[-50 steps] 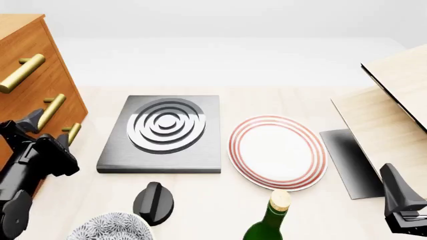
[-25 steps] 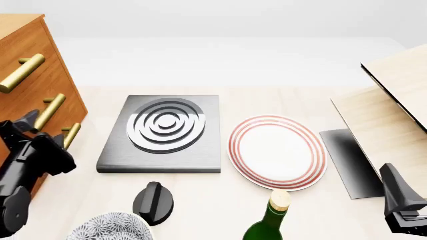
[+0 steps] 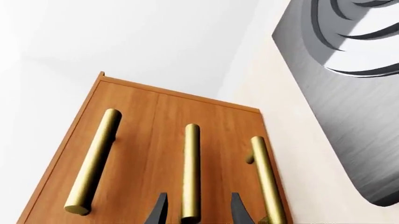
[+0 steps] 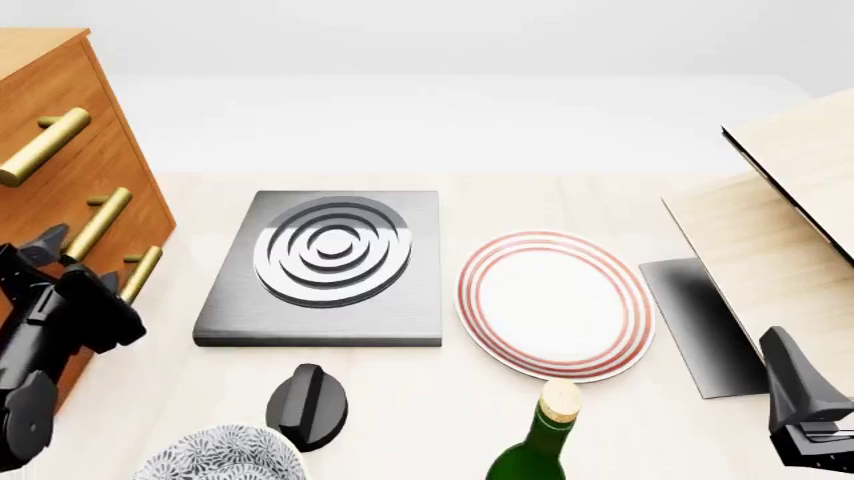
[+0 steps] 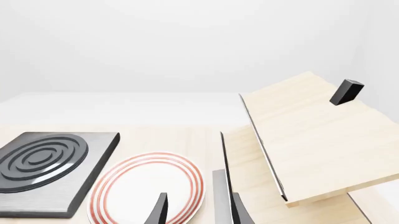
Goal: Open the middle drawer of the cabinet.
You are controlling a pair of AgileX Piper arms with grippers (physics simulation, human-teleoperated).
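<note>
While parted around the brass handle (image 3: pixel 190 170) of the middle drawer (image 3: pixel 190 140), poised at the cabinet (image 4: pixel 67 130) on the surface's left: left claw (image 3: pixel 194 212). Idling spread near the plate (image 4: pixel 555 303): right claw (image 5: pixel 198 210).

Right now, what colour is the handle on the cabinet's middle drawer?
Brass-gold, on orange-brown wood; the handle shows best in the left wrist view.

L gripper (image 3: pixel 194 211) open, fingers spread (tips only in wrist cam); R gripper (image 5: pixel 198 211) open, low.
</note>
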